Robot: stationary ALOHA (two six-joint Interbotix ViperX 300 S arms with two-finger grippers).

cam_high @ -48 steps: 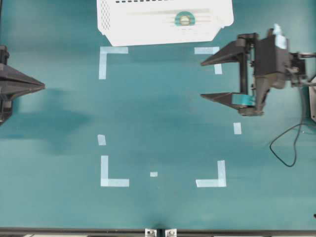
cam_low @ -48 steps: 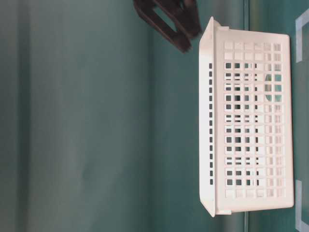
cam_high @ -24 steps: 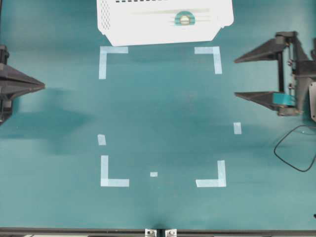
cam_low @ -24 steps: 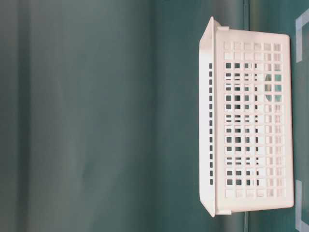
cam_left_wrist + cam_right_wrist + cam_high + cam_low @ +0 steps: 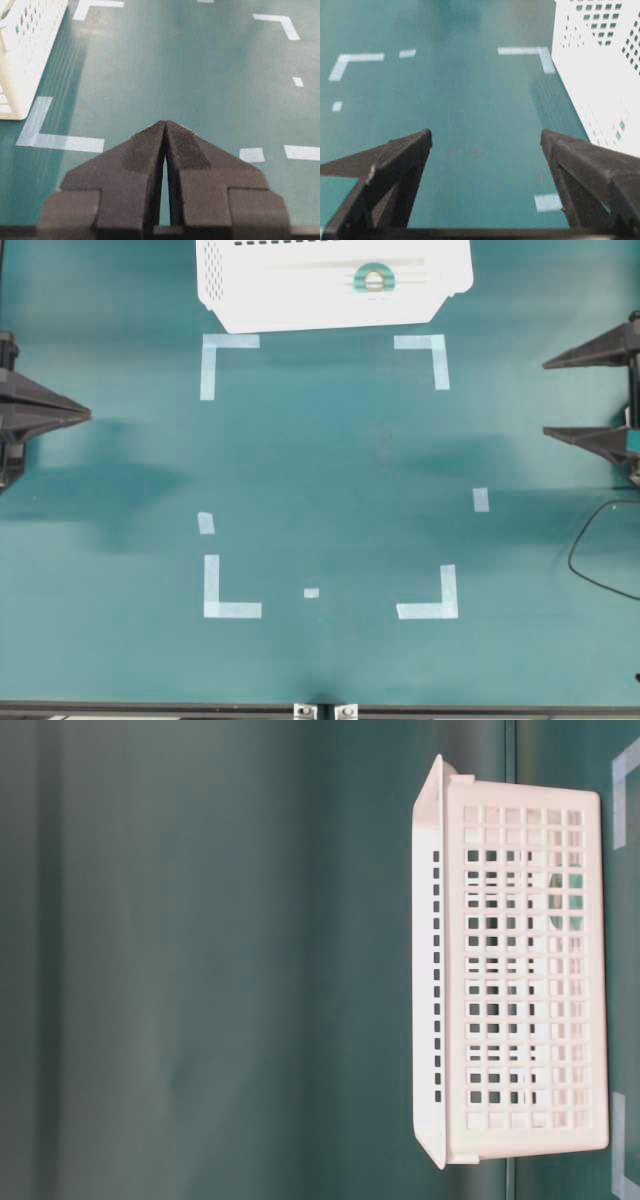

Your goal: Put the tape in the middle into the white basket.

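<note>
The white basket fills the right half of this sideways view, its flared rim toward the middle of the picture and its base toward the right edge. Its long wall is a grid of square and slotted holes; the rim band carries 1 row of small dark slots. Through the upper holes something pale teal shows faintly. It rests on a teal tabletop. Pale tape marks lie at the right edge.
</note>
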